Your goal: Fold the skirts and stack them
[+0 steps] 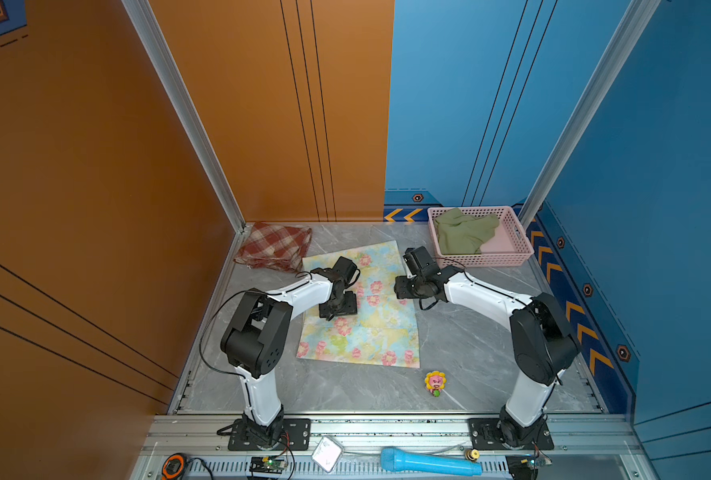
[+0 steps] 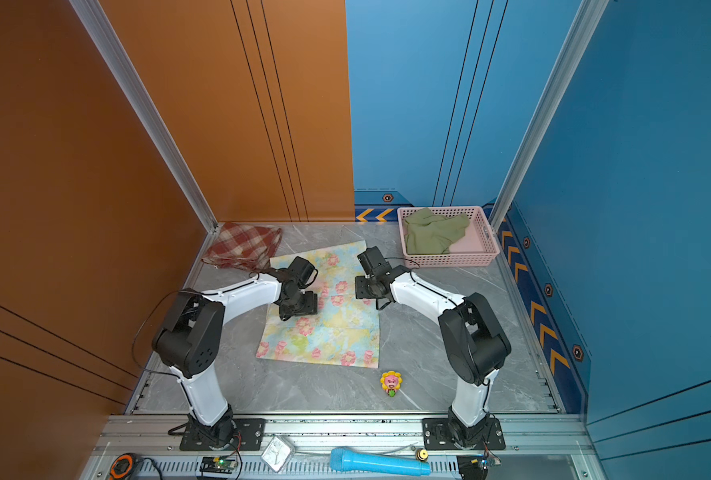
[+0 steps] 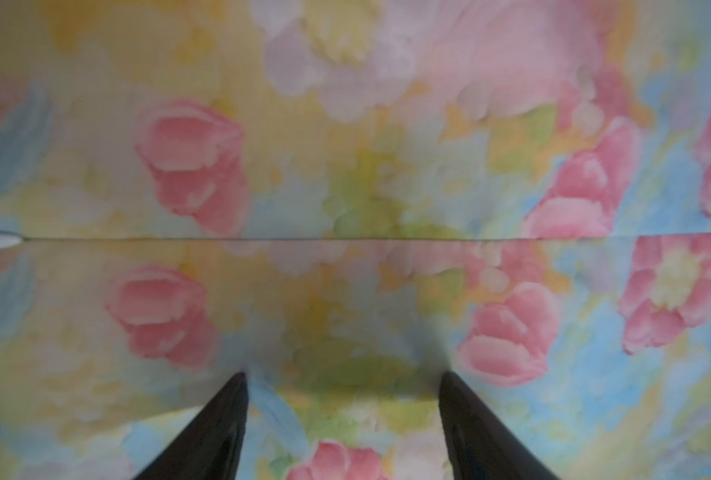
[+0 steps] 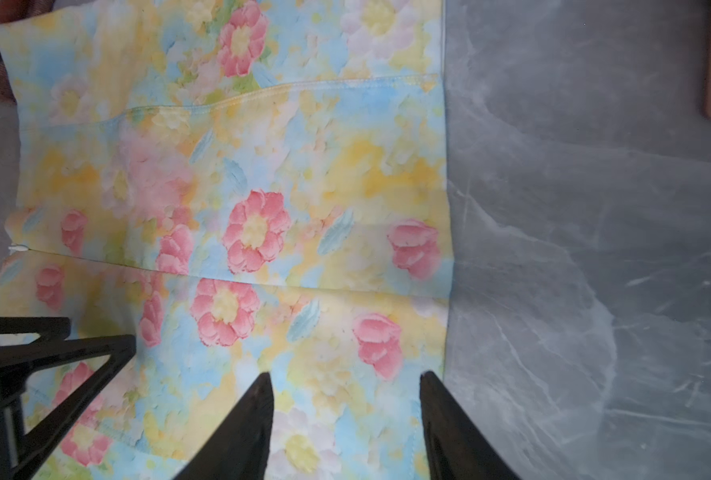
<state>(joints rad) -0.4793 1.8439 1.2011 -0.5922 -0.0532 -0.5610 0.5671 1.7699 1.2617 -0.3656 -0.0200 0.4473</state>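
Note:
The pastel floral skirt (image 1: pixel 366 332) (image 2: pixel 329 332) lies spread flat mid-table, with a seam across its middle. My left gripper (image 3: pixel 342 376) (image 1: pixel 338 309) points down at its left half, open, fingertips just over the cloth. My right gripper (image 4: pixel 344 374) (image 1: pixel 403 287) hovers open over the skirt's right edge; nothing is pinched. The plaid skirt (image 1: pixel 275 246) (image 2: pixel 241 245) sits bunched at the back left corner, just beyond the floral one. The olive green skirt (image 1: pixel 464 235) (image 2: pixel 432 232) lies crumpled in the pink basket (image 1: pixel 486 262) (image 2: pixel 457 261).
A small sunflower toy (image 1: pixel 435 383) (image 2: pixel 390 383) stands on the grey table near the skirt's front right corner. A blue microphone (image 1: pixel 428 462) and small gear lie on the front rail. Orange and blue walls enclose the table on the left, back and right.

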